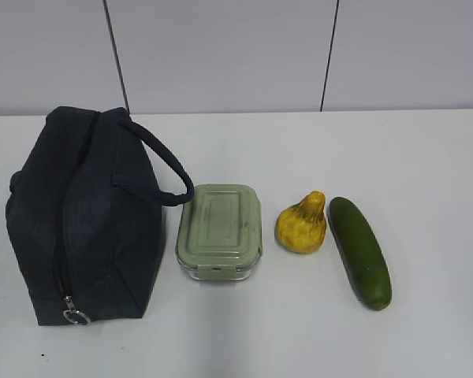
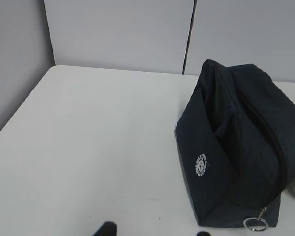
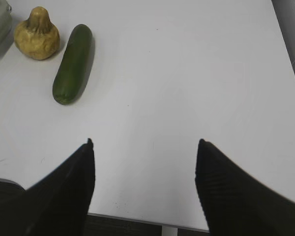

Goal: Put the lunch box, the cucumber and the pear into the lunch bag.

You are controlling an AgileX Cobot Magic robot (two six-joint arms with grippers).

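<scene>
One white table (image 1: 426, 157) bears four items in a row. One navy lunch bag (image 1: 83, 216), zipped, ring pull (image 1: 76, 316) nearest, lies leftmost; then one green-lidded lunch box (image 1: 220, 230), one cucumber (image 1: 360, 250) rightmost, one pear (image 1: 303, 224) between. Right gripper (image 3: 145, 147): fingers spread, empty. Left gripper (image 2: 152, 231): tips barely visible, part open, empty.

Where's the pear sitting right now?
In the exterior view the pear lies on the table right of centre, between the lunch box and the cucumber.

A white table (image 1: 426, 157) carries the lunch bag (image 1: 83, 220), lunch box (image 1: 221, 231), pear (image 1: 302, 224) and cucumber (image 1: 360, 250).
</scene>
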